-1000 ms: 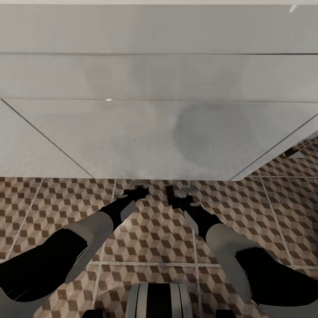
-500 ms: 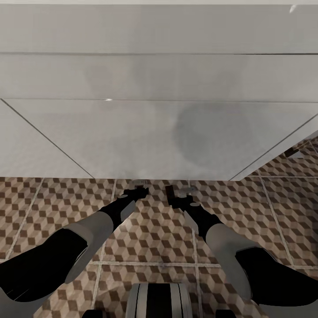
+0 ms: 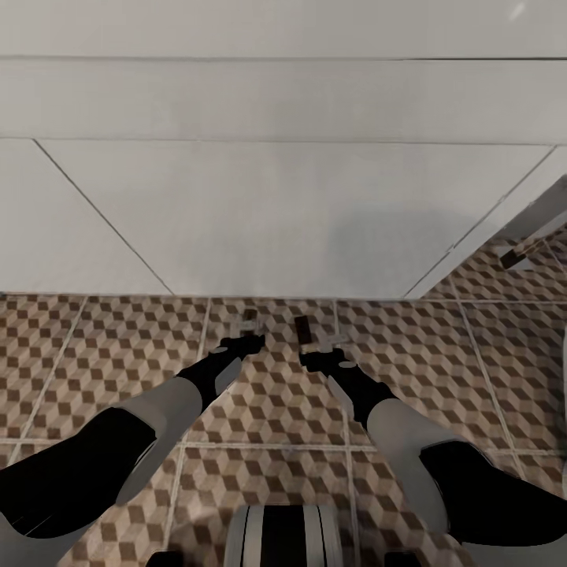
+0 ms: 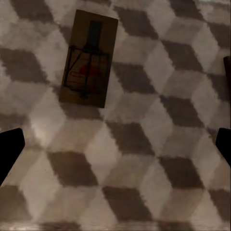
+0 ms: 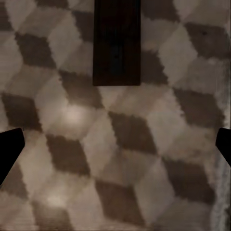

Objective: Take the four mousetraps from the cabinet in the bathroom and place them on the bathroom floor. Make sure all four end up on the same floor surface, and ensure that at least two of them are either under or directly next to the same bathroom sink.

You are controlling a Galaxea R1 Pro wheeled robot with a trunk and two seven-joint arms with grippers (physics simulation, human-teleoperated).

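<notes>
Two mousetraps lie flat on the cube-patterned bathroom floor, just in front of the white bathroom sink block. One mousetrap lies just beyond my left gripper. The left wrist view shows this mousetrap with its dark spring, ahead of the open left gripper. The other mousetrap lies beyond my right gripper. In the right wrist view that mousetrap looks like a dark board ahead of the open right gripper. Neither gripper holds anything. The cabinet is out of view.
The sink's flat white front spans the upper half of the head view. A small brown and white object lies on the tiles at the far right, past the sink's corner. Patterned floor stretches to both sides of my arms. My base shows below.
The whole head view has shifted, so the sink's lower edge sits higher in the picture. Both mousetraps now show fully on the floor, a little farther ahead of the grippers.
</notes>
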